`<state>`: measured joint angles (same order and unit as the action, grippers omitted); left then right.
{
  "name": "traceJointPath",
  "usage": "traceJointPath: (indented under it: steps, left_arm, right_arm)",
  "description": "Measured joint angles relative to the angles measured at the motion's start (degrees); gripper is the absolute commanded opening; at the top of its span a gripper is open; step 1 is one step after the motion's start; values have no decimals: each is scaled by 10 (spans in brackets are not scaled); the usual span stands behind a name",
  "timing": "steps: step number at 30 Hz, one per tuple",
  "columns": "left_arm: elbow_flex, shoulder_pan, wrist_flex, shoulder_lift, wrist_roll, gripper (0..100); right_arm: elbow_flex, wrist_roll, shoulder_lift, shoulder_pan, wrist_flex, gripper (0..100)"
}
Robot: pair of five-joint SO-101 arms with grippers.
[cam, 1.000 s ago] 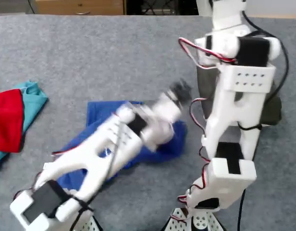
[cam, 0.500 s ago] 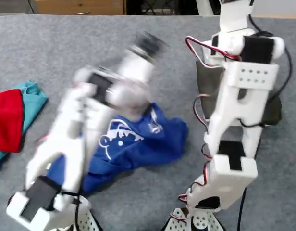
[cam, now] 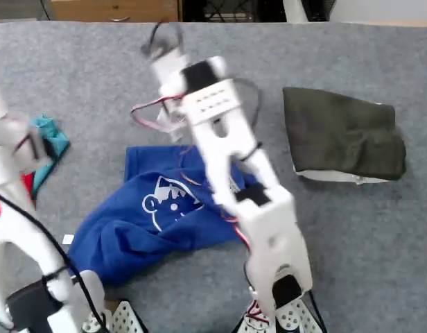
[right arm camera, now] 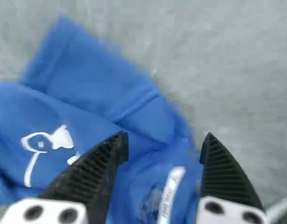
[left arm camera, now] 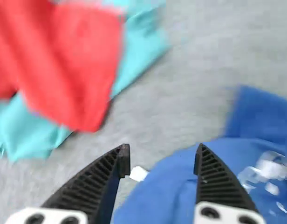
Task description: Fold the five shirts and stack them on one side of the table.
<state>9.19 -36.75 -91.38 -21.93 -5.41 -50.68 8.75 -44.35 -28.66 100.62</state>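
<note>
While hanging left claw (left arm camera: 162,149) and right claw (right arm camera: 166,137) agape, empty, the left by the red shirt, the right over the blue shirt (cam: 123,239), risking pinching one layer, bunching it.

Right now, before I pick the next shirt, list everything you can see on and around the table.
Blue shirt: 1, blue with white print, crumpled, mid-table.
Dark shirt: 1, dark olive, folded, right side; white edge under it.
Teal shirt: 1, teal, left edge.
Red shirt: 1, red, lying on it.
Tag: 1, white, at the blue shirt's edge.
Table: 1, grey cover.
Cabinet: 1, wood, beyond the far edge.
Left gripper: 1, black, open, between red and blue shirts.
Right gripper: 1, black, open, above the blue shirt.
</note>
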Motion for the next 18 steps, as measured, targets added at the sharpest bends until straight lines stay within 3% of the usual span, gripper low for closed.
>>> traceJointPath:
  steps: [5, 10, 18]
  left_arm:
    - [162, -78, 86, 0, -68, 238]
    - [209, -96, 98, 0, -90, 238]
    - [212, -91, 99, 0, -91, 238]
  right_arm:
    - [0, 0, -107, 2, 0, 9]
    - [-48, 0, -135, 32, 0, 13]
    - [-91, 22, -136, 144, 1, 16]
